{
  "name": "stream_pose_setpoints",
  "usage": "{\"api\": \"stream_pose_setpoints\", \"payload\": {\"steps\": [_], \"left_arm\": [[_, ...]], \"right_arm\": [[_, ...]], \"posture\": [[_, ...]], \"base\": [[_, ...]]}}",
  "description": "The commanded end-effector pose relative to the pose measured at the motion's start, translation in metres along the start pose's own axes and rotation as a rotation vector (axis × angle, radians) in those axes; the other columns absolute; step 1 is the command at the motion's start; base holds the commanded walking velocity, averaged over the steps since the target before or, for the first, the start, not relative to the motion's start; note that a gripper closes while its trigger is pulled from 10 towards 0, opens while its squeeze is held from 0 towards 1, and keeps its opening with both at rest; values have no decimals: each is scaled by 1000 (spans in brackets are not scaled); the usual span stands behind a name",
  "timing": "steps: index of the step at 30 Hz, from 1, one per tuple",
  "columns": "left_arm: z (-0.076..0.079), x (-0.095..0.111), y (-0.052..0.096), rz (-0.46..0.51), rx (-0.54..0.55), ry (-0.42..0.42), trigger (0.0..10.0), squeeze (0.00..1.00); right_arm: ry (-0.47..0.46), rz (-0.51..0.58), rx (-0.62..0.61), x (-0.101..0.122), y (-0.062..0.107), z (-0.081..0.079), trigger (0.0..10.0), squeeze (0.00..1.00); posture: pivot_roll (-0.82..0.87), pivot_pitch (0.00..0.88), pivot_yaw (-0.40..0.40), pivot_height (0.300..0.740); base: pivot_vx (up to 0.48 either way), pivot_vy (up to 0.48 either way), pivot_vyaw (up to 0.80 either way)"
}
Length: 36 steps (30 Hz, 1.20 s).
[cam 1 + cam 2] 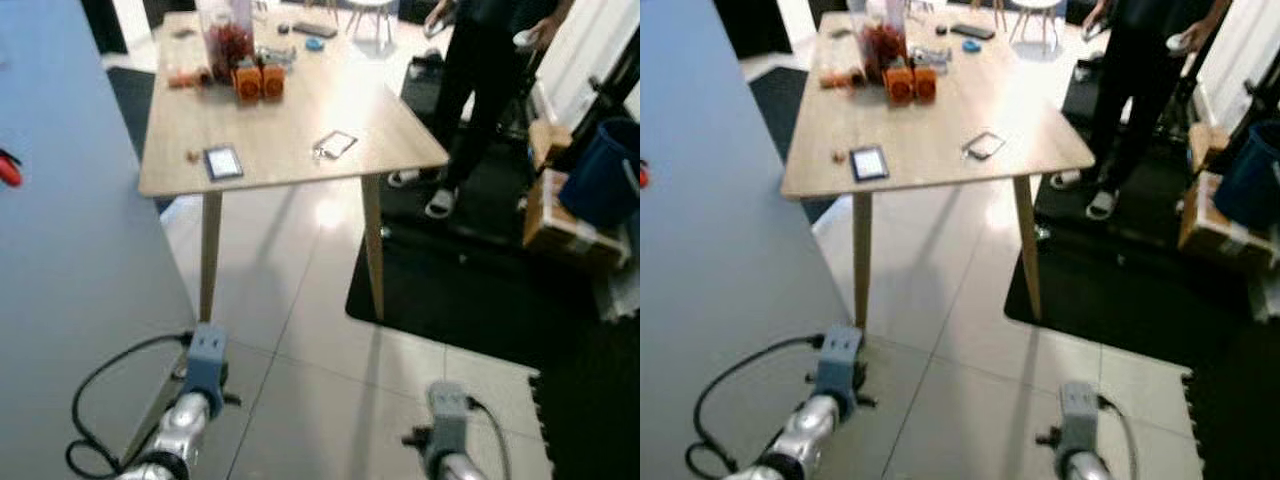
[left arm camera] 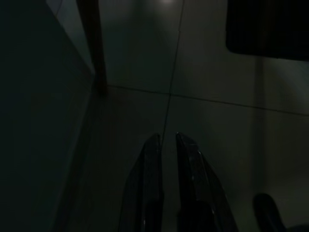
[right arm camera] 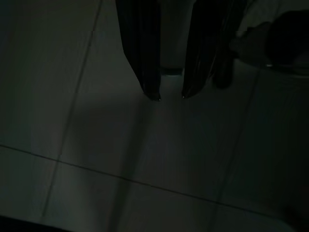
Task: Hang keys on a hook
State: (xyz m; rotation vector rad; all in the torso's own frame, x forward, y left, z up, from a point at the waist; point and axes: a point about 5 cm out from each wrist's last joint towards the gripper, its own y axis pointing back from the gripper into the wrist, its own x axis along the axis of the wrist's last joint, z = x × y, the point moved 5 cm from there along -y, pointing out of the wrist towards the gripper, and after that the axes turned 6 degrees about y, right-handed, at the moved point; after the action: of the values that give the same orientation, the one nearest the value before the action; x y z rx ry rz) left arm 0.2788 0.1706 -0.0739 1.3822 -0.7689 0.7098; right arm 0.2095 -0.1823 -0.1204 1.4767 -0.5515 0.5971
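Step in hand: approach. Nothing has been picked up, and both arms hang low over the tiled floor (image 1: pixel 300 330).

The keys (image 1: pixel 333 145) appear to be the small metallic item with a pale tag lying on the wooden bench (image 1: pixel 300 110), toward its near right corner. The view is too blurred to confirm this. A small dark-framed card (image 1: pixel 223 162) lies near the front edge, to the left of the keys. Further back stand 2 orange blocks (image 1: pixel 259 81) and a clear container of red items (image 1: pixel 227 40). A person (image 1: pixel 480 90) stands on the dark mat beyond the right corner of the bench.

Left gripper (image 2: pixel 165 140): fingers nearly closed, a narrow gap between the tips, holding nothing, hanging above the floor near a bench leg (image 2: pixel 95 48).

Right gripper (image 3: pixel 170 96): fingers parted by a moderate gap, empty, pointing down at the tiles.

The keys lie well apart from both grippers, up on the bench and ahead of the robot.

A hook cannot be identified. A grey panel (image 1: pixel 70 250) stands to the robot's left, with a small red object (image 1: pixel 8 168) at its far edge.

Judgement: the next move calls for walking up to the bench, raising 1 arm, probably the right, and closing on the keys from above.
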Motion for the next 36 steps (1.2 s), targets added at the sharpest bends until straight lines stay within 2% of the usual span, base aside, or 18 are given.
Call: {"api": "stream_pose_setpoints", "payload": {"steps": [1,11,17,22,24,36], "left_arm": [[-2,0,1,4,2,6,10000,0],[-2,2,1,26,-1,20,10000,0],[3,3,1,25,-42,-40,10000,0],[2,2,1,20,-29,-13,10000,0],[-2,1,1,18,-5,31,10000,0],[-1,5,0,25,3,20,10000,0]], "right_arm": [[9,-3,-13,0,0,7,10000,0],[15,-1,-10,1,0,7,10000,0],[18,1,-8,2,0,6,10000,0],[18,1,-8,2,0,6,10000,0],[16,-2,-7,1,0,5,10000,0],[12,2,-4,0,0,4,10000,0]], "posture": [[57,36,-31,740],[58,26,-34,740],[60,29,-35,740],[61,34,-35,740],[62,41,-35,740],[60,48,-34,740]], "base": [[0,0,0],[0,0,0],[0,-320,0],[0,-480,0],[0,-120,0],[0,0,0]]}}
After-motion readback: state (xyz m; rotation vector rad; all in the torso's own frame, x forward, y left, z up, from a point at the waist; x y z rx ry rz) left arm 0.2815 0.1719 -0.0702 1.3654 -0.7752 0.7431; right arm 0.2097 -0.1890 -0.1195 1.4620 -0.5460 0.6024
